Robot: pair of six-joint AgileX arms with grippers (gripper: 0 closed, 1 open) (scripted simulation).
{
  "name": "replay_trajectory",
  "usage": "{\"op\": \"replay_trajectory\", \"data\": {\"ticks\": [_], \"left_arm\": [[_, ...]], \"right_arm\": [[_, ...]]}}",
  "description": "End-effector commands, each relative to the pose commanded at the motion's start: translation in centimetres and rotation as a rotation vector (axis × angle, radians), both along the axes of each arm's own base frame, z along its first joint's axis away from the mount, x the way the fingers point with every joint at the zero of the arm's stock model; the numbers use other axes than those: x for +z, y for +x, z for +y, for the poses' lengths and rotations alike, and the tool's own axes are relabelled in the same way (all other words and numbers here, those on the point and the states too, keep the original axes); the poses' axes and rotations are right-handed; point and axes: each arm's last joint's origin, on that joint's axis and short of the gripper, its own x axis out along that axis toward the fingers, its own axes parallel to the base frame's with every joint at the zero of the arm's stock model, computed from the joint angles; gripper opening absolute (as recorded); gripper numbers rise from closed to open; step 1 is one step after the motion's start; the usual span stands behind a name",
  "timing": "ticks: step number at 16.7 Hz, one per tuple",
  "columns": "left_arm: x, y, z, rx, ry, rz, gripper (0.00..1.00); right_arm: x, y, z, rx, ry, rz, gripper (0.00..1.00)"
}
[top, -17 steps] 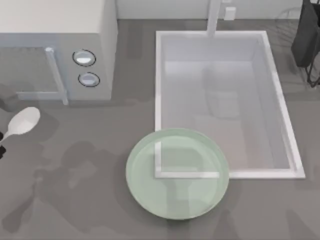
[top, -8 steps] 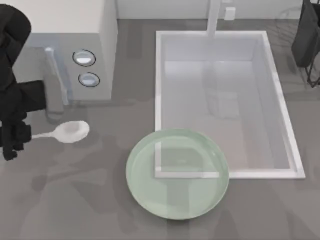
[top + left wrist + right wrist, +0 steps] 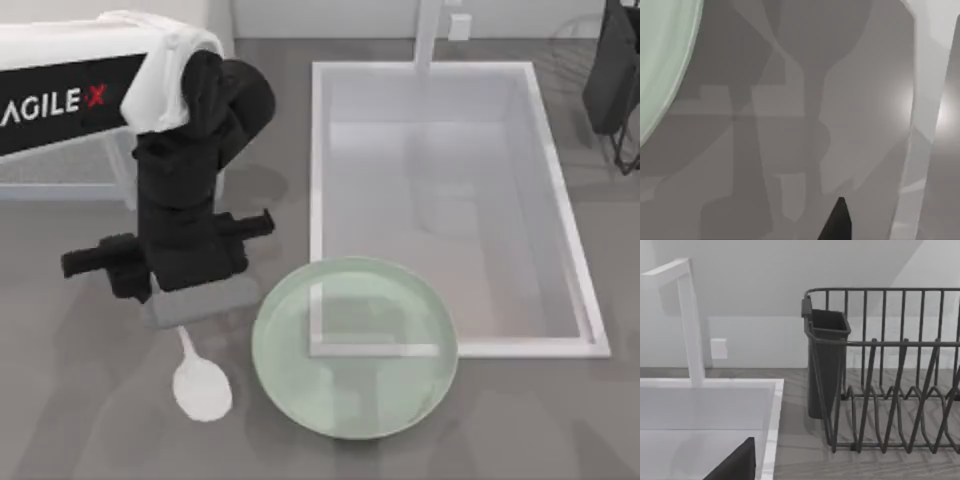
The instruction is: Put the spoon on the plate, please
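Looking down from the top view, I see the counter point(image 3: 100, 430) carrying a white sink point(image 3: 320, 200) that fills its right half, with the tap point(image 3: 428, 35) at its far edge. My left arm point(image 3: 185, 150) reaches in from the left edge of the top view, black wrist hanging over the counter just left of the plate point(image 3: 355, 345). The plate lies at the near left corner of the sink, overlapping the sink rim; its pale green edge point(image 3: 665, 65) also appears in the left wrist view. The left hand point(image 3: 190, 305) sits under the wrist, its fingers closed on the spoon. The spoon point(image 3: 200, 382) is over the counter just left of the plate, apart from its rim, handle held in the left hand, bowl nearer the front edge. The right wrist view shows a dark dish rack point(image 3: 890, 390) and its cutlery holder point(image 3: 825, 360) beside the sink
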Motion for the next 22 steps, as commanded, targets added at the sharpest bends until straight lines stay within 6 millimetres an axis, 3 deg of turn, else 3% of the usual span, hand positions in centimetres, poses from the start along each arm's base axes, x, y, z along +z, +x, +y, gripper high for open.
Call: {"op": "replay_trajectory", "data": {"ticks": [6, 11, 16, 22], "left_arm": [[-1.5, -1.7, -7.5, -1.06, -0.097, 0.215, 0.0], [-0.9, -2.6, -11.2, -1.643, -0.174, 0.239, 0.0], [0.9, -2.8, -13.2, -1.938, -0.189, 0.171, 0.0], [1.2, -2.8, -13.4, -1.971, -0.188, 0.157, 0.0]], "right_arm": [[0.0, 0.0, 0.0, 0.0, 0.0, 0.0, 1.0], [0.0, 0.0, 0.0, 0.0, 0.0, 0.0, 1.0], [0.0, 0.0, 0.0, 0.0, 0.0, 0.0, 1.0], [0.0, 0.0, 0.0, 0.0, 0.0, 0.0, 1.0]]}}
